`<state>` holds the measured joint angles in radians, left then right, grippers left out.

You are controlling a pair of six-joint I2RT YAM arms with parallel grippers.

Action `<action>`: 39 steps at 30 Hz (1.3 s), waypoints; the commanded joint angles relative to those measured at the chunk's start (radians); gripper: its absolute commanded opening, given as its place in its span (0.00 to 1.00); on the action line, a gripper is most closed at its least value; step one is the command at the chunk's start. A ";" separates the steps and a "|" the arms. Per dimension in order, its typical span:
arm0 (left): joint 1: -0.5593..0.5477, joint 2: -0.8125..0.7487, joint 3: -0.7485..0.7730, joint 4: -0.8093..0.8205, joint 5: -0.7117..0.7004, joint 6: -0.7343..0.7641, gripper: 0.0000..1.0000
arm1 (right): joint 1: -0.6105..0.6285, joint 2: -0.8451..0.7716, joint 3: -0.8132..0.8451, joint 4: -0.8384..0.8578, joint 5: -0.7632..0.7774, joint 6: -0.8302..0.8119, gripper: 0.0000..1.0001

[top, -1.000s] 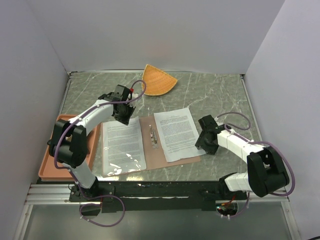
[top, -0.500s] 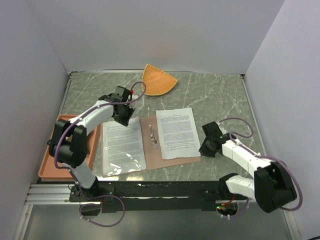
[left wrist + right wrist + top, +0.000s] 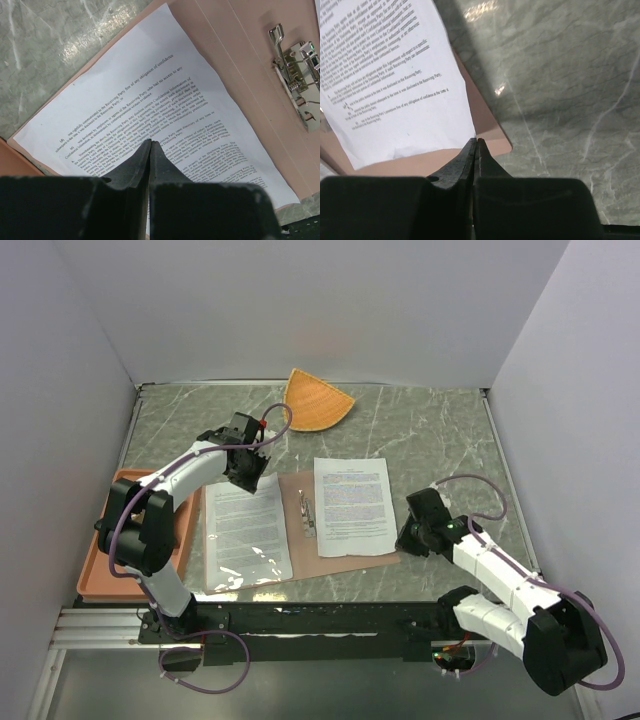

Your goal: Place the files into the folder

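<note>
The reddish-brown folder (image 3: pixel 298 545) lies open on the marble table, its metal clip (image 3: pixel 308 515) at the spine. One white printed file (image 3: pixel 245 530) covers its left half and a second file (image 3: pixel 352 505) its right half. My left gripper (image 3: pixel 245 468) is shut, its tips (image 3: pixel 150 142) hovering above the top part of the left file (image 3: pixel 150 90); the folder (image 3: pixel 235 45) and the clip (image 3: pixel 295 75) show beside them. My right gripper (image 3: pixel 413 532) is shut on the near right corner of the right file (image 3: pixel 385 75).
A salmon-orange rimmed tray (image 3: pixel 110 560) sits at the left table edge, just left of the folder. An orange fan-shaped dish (image 3: pixel 318 400) lies at the back. Pale walls close in the table on three sides.
My right gripper has shut. The right file has slid left and straightened onto the folder. The left arm has not moved.
</note>
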<state>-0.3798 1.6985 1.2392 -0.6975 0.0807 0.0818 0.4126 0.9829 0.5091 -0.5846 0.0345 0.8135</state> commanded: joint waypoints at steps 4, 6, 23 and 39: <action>0.004 -0.023 -0.004 0.020 -0.007 -0.022 0.08 | 0.069 0.025 0.003 0.006 -0.065 -0.025 0.00; 0.004 -0.017 -0.004 0.020 -0.002 -0.025 0.07 | 0.101 0.060 0.017 0.006 -0.068 -0.028 0.00; 0.004 -0.025 -0.009 0.015 -0.015 0.004 0.07 | 0.161 0.143 0.281 -0.228 0.079 -0.123 0.59; 0.002 -0.027 -0.032 0.021 -0.009 0.024 0.07 | -0.118 0.660 0.621 0.051 0.050 -0.299 0.56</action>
<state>-0.3798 1.6985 1.2064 -0.6933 0.0631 0.0933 0.3271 1.5631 1.0473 -0.6258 0.1482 0.5991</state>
